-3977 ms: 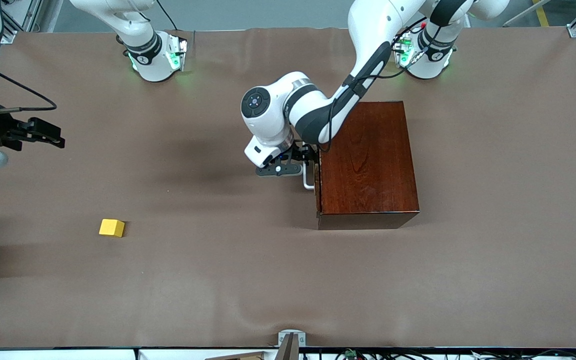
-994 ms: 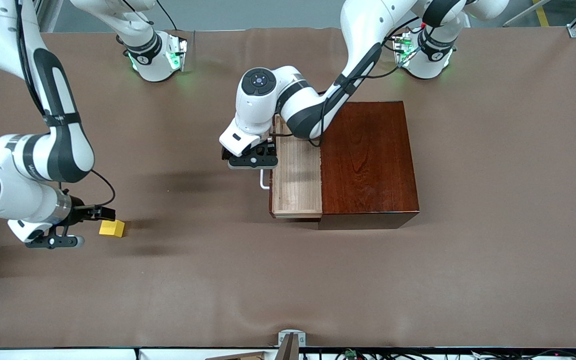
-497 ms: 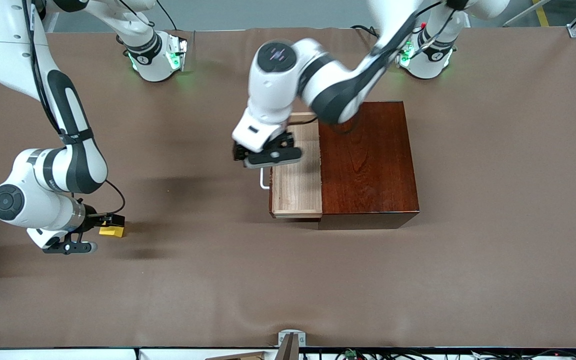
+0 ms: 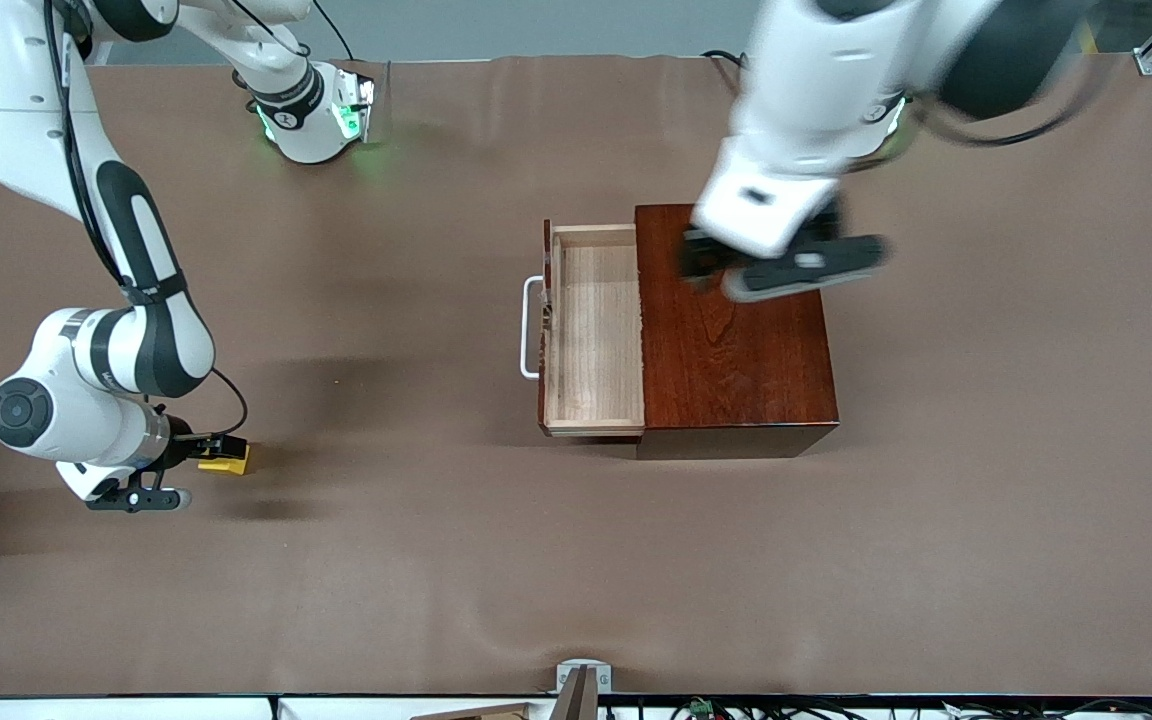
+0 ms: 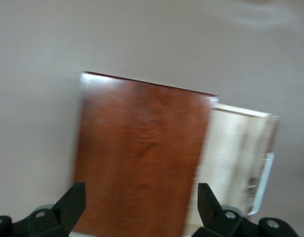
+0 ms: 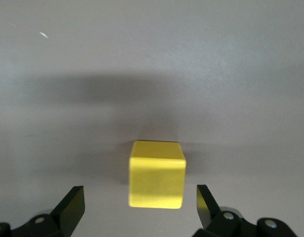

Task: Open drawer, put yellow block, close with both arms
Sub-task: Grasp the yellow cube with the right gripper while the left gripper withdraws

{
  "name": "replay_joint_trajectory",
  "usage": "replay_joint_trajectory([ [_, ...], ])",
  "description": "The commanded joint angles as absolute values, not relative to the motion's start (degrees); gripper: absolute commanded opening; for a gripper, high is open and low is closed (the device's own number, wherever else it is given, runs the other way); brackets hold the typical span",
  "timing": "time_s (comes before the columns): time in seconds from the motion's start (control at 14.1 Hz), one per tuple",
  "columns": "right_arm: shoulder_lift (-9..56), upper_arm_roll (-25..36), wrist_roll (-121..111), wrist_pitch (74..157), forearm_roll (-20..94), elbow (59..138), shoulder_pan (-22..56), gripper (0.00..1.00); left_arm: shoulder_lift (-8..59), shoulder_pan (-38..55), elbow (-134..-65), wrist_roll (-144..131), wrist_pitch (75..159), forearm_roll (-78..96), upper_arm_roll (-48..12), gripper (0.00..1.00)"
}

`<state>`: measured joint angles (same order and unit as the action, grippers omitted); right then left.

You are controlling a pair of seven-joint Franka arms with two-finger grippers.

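Note:
The drawer [image 4: 593, 330] stands pulled out of the dark mahogany box [image 4: 736, 340], its pale wood tray empty and its white loop handle [image 4: 530, 328] facing the right arm's end of the table. The yellow block [image 4: 231, 462] lies on the table near that end. My right gripper [image 4: 219, 443] is low at the block. In the right wrist view the yellow block [image 6: 157, 174] sits just ahead of the open right gripper [image 6: 138, 200], apart from both fingers. My left gripper [image 4: 786, 265] hangs blurred over the box top. In the left wrist view the left gripper [image 5: 140, 200] is open and empty above the box [image 5: 142, 148].
Brown cloth covers the table [image 4: 576, 560]. The right arm's green-lit base [image 4: 321, 115] stands at the table's edge farthest from the front camera. A small metal bracket [image 4: 581, 680] sits at the nearest edge. The left arm's links sweep over the box's end.
The left gripper has let go of the handle, risen and swung from the drawer's front to over the box. The drawer stays open. The right gripper has closed in on the yellow block.

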<state>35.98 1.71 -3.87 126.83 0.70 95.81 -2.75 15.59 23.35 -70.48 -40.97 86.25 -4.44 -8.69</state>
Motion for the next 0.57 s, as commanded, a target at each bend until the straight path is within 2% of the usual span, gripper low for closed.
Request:
replay_joint_trajectory([
  [0.0,36.9,1.0,-4.0,127.0,-0.2,97.1,-4.0,1.00,9.5,14.5,-77.3,-28.4,84.8,-1.8,-9.4,1.00],
  [0.21,37.4,1.0,-4.0,127.4,-0.1,98.1,-4.0,1.00,5.6,8.2,-82.7,-23.4,85.6,-1.4,-9.4,1.00],
  [0.36,38.0,1.0,-4.0,128.1,0.0,98.1,-4.1,1.00,3.3,3.6,-87.1,-21.2,89.1,1.6,-9.4,1.00],
  [0.5,38.3,1.0,-3.5,129.7,0.5,98.1,-4.3,1.00,3.3,-1.6,-88.7,-14.4,91.0,3.6,-9.4,1.00],
])
